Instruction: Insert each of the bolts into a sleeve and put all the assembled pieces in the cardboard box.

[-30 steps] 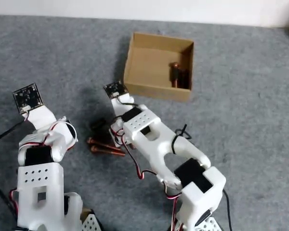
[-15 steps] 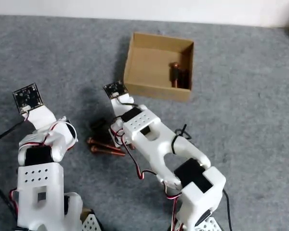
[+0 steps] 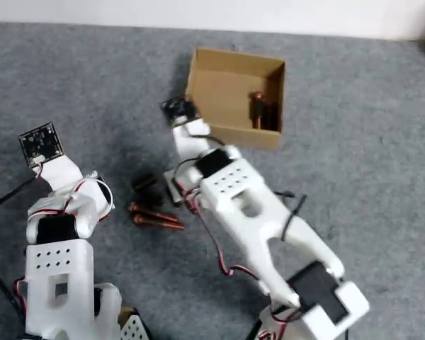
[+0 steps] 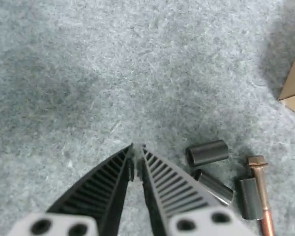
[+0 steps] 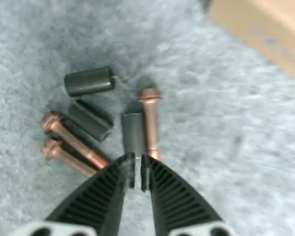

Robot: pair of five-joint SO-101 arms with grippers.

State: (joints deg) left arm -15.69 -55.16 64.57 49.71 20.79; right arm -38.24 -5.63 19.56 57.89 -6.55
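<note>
Well, box [image 3: 227,95] upper centre w/ one bolt-in-sleeve [image 3: 258,108] inside; left gripper [image 4: 136,160] & right gripper [image 5: 136,169] both pinched closed, empty.

The open cardboard box [image 3: 230,132] sits towards the table's [image 3: 361,177] far edge. One bolt-and-sleeve piece [image 3: 258,110], seemingly assembled, lies by its right wall. Near its front, three copper bolts [image 5: 148,118] and three dark sleeves [image 5: 88,81] lie flat and loose, clustered together.

Left end effector [image 4: 136,160] closed, left arm [image 3: 57,219] folded back; right end effector [image 5: 136,169] closed, seemingly empty, right arm [image 3: 244,202] stretched forward.
</note>
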